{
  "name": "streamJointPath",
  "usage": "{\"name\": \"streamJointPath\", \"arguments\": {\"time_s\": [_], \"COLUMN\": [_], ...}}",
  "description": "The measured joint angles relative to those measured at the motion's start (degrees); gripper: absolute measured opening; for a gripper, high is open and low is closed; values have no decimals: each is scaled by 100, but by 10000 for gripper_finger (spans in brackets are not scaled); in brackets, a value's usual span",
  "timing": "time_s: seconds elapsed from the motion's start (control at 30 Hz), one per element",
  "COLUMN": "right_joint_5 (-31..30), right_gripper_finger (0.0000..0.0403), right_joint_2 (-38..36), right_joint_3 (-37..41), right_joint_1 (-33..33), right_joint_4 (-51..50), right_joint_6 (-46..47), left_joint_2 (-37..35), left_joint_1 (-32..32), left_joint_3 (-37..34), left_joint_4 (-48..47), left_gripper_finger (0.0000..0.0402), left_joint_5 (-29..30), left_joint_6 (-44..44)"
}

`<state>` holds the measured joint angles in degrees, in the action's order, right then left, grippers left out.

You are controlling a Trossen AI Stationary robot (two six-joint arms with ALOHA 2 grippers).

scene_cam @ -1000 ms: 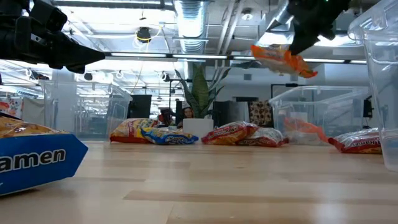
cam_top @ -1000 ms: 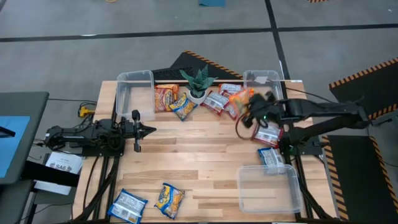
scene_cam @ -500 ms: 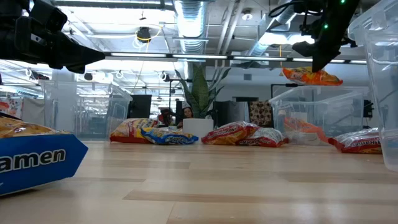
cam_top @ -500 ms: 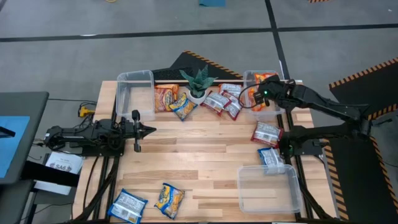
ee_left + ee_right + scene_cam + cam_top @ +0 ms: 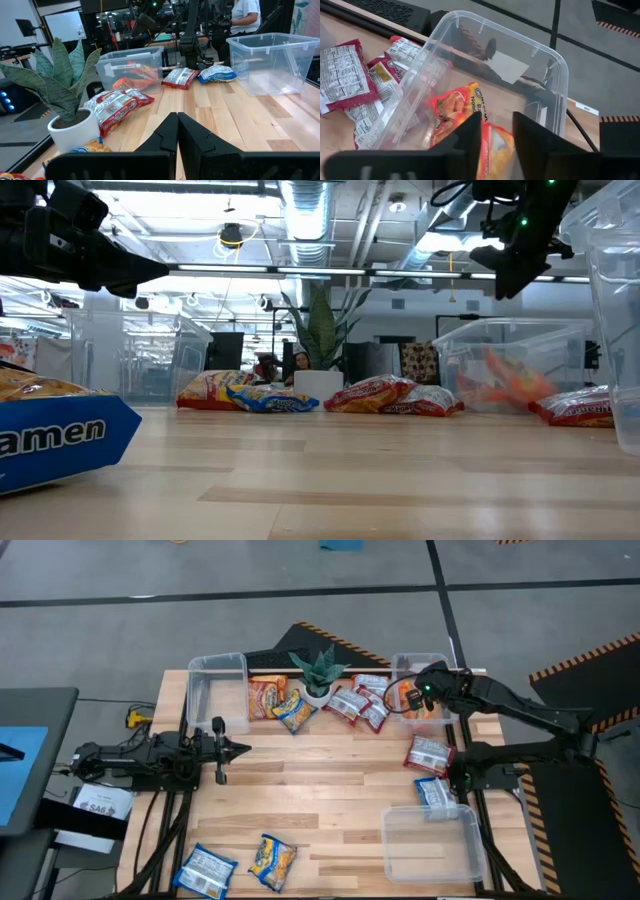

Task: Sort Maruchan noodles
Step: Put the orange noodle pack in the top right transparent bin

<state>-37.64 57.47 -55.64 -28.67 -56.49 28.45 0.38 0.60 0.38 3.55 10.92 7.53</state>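
At the low view's left edge a blue packet is cut off, its print reading only "amen". In the low view's right half, the orange packet inside the clear bin is a blur. The right wrist view's own fingers cover that packet's lower part.

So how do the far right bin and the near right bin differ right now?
The far right bin has orange packets in it; the near right bin looks empty. The right gripper hangs open over the far bin; no arm is over the near one. A blue-and-white packet lies just beyond the near bin's far edge, while red-and-white packets lie left of the far bin. Both are clear, rectangular and upright.
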Motion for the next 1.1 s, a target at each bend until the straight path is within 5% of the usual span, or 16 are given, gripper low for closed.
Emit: {"name": "streamJointPath", "arguments": {"time_s": [0.17,0.33,0.73,1.1], "right_joint_5": [7,36,202,194], "right_gripper_finger": [199,228,233,233], "right_joint_2": [-10,-62,-84,-76], "right_joint_3": [0,39,1664,2065], "right_joint_1": [172,1018,3828,4230], "right_joint_4": [1,293,3999,5937], "right_joint_6": [-160,-201,-613,-1645], "left_joint_2": [-1,0,-1,-2], "left_joint_1": [0,0,-1,-1], "left_joint_3": [-2,0,-2,-1], "left_joint_4": [0,0,0,0], "left_gripper_finger": [0,0,0,0], "left_joint_5": [0,0,0,0], "left_joint_6": [-1,-2,-1,-1]}}
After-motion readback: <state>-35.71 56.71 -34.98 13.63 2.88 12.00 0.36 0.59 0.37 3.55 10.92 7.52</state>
